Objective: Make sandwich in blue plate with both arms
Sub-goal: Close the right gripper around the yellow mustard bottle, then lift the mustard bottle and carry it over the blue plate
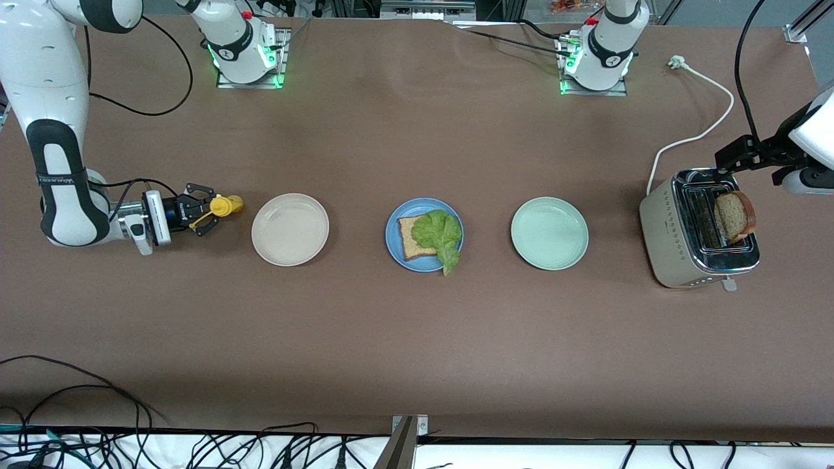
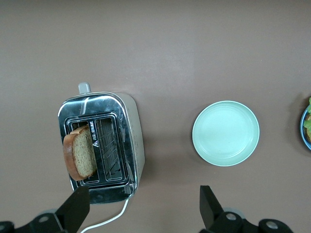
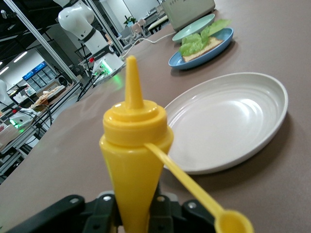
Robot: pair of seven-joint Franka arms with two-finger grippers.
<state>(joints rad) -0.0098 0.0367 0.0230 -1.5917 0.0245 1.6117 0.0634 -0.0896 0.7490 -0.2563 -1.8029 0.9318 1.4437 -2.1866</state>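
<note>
R gripper [image 1: 203, 215] is clamping yellow sauce bottle [image 1: 225, 206]; blue plate [image 1: 399, 251] is lying at 3 o'clock from it; L gripper [image 2: 143, 213] is hanging wide open over toaster [image 1: 671, 251].

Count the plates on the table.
3, in a row: white plate toward the right arm's end, blue plate in the middle holding bread and lettuce, green plate beside the toaster.

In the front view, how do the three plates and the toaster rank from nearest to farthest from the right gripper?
From the right gripper, shut on the yellow bottle:
1. White plate, beside the bottle.
2. Blue plate, mid-table, with bread and lettuce.
3. Green plate, toward the left arm's end.
4. Toaster, at that end.
</note>
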